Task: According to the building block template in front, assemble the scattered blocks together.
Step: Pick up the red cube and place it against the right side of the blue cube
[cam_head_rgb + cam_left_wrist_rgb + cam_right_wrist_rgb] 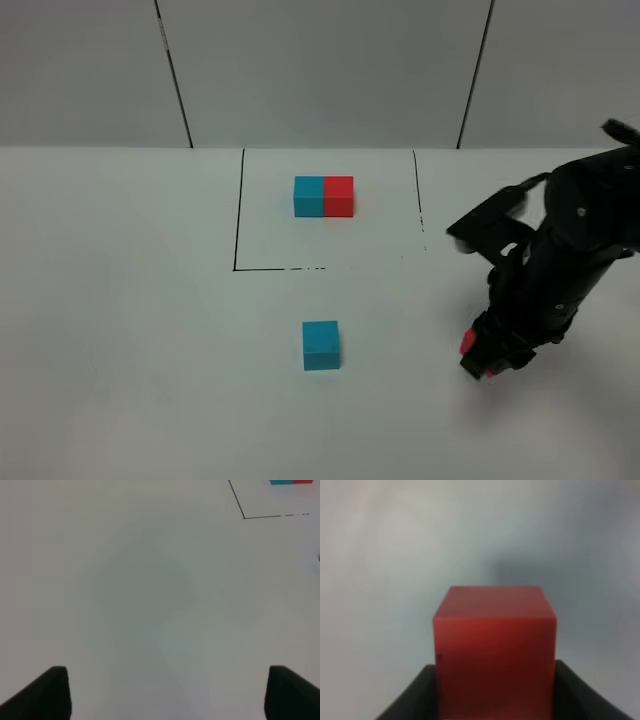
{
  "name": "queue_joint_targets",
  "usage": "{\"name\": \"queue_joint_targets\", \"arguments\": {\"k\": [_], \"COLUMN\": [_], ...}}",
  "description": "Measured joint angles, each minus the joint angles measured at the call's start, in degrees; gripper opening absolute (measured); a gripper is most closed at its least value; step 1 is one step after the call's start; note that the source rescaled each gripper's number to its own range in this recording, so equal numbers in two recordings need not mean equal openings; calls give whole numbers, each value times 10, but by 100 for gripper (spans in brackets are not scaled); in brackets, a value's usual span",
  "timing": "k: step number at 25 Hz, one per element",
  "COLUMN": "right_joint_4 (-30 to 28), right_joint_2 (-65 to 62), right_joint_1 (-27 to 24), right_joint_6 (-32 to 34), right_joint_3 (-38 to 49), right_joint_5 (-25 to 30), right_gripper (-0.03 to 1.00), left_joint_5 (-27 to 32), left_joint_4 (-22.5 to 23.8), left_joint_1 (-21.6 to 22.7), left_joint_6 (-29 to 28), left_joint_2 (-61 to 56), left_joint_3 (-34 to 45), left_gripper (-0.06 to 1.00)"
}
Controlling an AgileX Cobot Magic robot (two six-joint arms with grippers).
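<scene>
The building block template (323,196), cyan on the left and red on the right, was pictured inside the black outline (240,220) at upper centre of the high view. The scattered blocks were not yet joined. The cyan cube (321,345) was seen alone at lower centre of the frame, below the outline. The red cube (494,645) was seen at lower right, well apart from it, clamped between the fingers of the right hand (482,358). That cube was clear of the tabletop (120,320). The left hand (170,692) was shown with its fingers spread wide over bare tabletop, with nothing between them. The task was judged to be at an early stage. One block was gripped, while the carry to the cyan cube's right side and the pressing together were left to be done.
</scene>
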Motion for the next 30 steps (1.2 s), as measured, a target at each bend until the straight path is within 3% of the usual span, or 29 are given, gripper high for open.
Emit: {"name": "queue_joint_targets", "arguments": {"k": [4,12,21,30], "right_joint_4": [-31,-40,-40,-40], "right_joint_2": [7,84,144,194], "right_joint_1": [52,57,71,98], "right_joint_6": [-157,-269,-347,-364], "right_joint_3": [-40,-149,-175,-194], "right_joint_5": [21,114,92,75], "right_gripper": [0,0,0,0], "left_joint_5": [0,0,-1,-1], "left_joint_4": [0,0,0,0], "left_joint_1": [0,0,0,0], "left_joint_6": [0,0,-1,-1], "left_joint_2": [0,0,0,0], "left_joint_3": [0,0,0,0], "left_gripper": [65,65,65,65]}}
